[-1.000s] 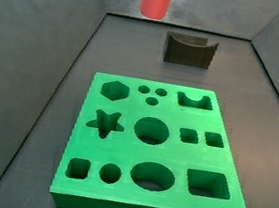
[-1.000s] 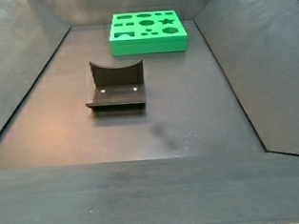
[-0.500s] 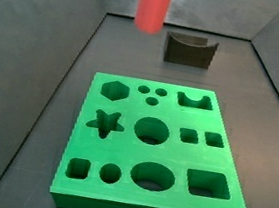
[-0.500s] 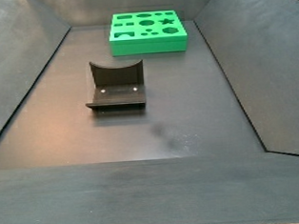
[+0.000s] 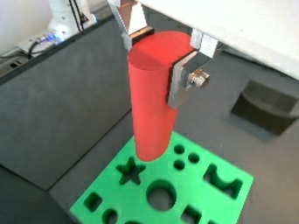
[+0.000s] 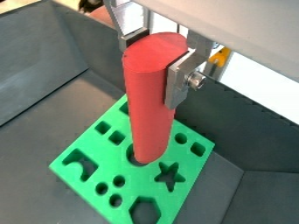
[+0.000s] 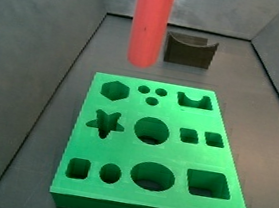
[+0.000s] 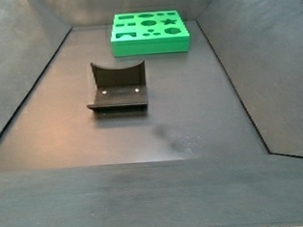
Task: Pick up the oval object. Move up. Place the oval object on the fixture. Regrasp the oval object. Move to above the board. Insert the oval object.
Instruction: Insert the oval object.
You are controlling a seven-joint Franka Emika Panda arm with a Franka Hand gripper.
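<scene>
The oval object (image 5: 155,101) is a smooth red peg held upright between the fingers of my gripper (image 5: 158,52). The silver plates clamp its upper end in both wrist views; the gripper (image 6: 156,57) is shut on it. In a side view the peg (image 7: 149,21) hangs from the top edge, over the far left part of the green board (image 7: 120,149), its lower end above the floor. The gripper itself is out of both side views. The board also shows in both wrist views (image 5: 193,185) (image 6: 140,179) under the peg. The dark fixture (image 7: 189,50) stands empty behind the board.
The board (image 8: 150,45) and the fixture (image 8: 118,86) sit on a dark floor inside a bin with sloping grey walls (image 7: 24,86). The fixture (image 5: 267,103) shows beside the peg in a wrist view.
The peg has come down and reaches further into the side view, now hanging over the board's far left edge. Board and fixture have not moved.
</scene>
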